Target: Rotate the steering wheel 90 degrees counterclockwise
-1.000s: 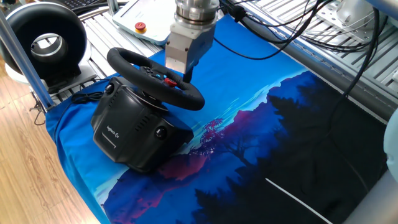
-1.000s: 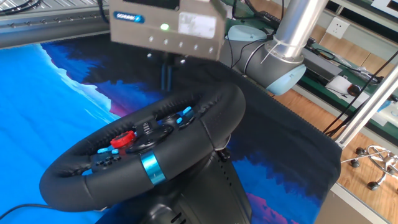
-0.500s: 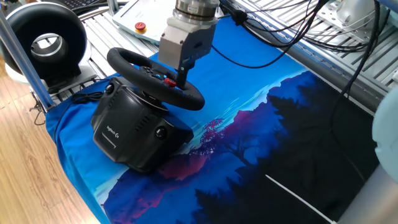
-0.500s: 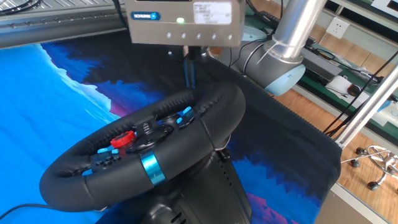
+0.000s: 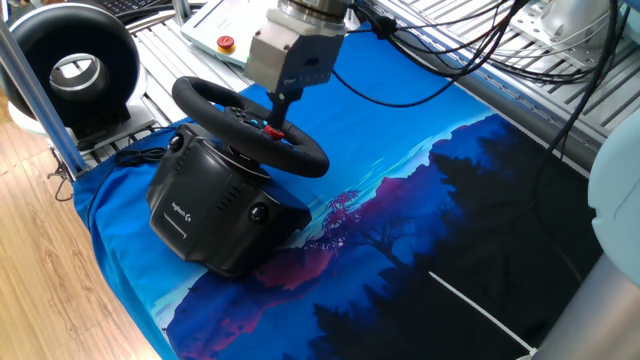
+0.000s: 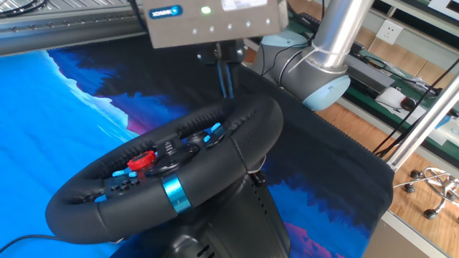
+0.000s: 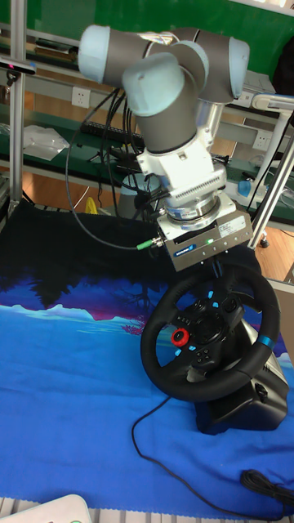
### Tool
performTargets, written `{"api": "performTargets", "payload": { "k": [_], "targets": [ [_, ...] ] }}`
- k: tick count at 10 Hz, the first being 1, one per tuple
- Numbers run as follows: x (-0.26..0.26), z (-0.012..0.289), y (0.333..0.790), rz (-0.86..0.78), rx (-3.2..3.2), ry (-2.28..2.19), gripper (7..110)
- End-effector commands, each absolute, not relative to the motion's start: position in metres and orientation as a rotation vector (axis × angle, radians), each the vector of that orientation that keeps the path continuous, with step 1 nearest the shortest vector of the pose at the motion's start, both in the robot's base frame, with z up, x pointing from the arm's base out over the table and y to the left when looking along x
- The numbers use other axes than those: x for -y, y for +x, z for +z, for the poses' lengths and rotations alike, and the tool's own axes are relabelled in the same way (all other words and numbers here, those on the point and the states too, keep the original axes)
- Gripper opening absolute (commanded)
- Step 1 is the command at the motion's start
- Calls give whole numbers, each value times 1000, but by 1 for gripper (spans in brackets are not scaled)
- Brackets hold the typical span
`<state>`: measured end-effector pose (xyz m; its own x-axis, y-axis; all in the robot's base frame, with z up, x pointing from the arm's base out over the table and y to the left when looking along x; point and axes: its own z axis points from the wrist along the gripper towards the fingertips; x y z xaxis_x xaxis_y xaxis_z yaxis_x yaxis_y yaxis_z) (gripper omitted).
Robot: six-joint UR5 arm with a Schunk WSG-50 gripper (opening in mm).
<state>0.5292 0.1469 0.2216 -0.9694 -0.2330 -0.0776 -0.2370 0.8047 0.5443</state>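
Fingers (image 6: 226, 75) look pressed together, gripping nothing, hanging just above the steering wheel (image 5: 250, 123) on its base at the blue cloth's (image 5: 440, 190) edge. If they slip off the rim, the turn likely fails.

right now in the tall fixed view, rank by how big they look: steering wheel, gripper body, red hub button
1. steering wheel
2. gripper body, somewhat smaller, though it looks a little farther from the camera, so the gap is unsure
3. red hub button, clearly smallest
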Motion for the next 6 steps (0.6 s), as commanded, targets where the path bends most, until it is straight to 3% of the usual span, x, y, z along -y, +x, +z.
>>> {"api": "performTargets", "payload": {
  "k": [1, 6],
  "targets": [
    [-155, 235, 553, 1017, -2811, -396, 7],
    [-181, 222, 568, 1058, -2728, -412, 7]
  ]
}}
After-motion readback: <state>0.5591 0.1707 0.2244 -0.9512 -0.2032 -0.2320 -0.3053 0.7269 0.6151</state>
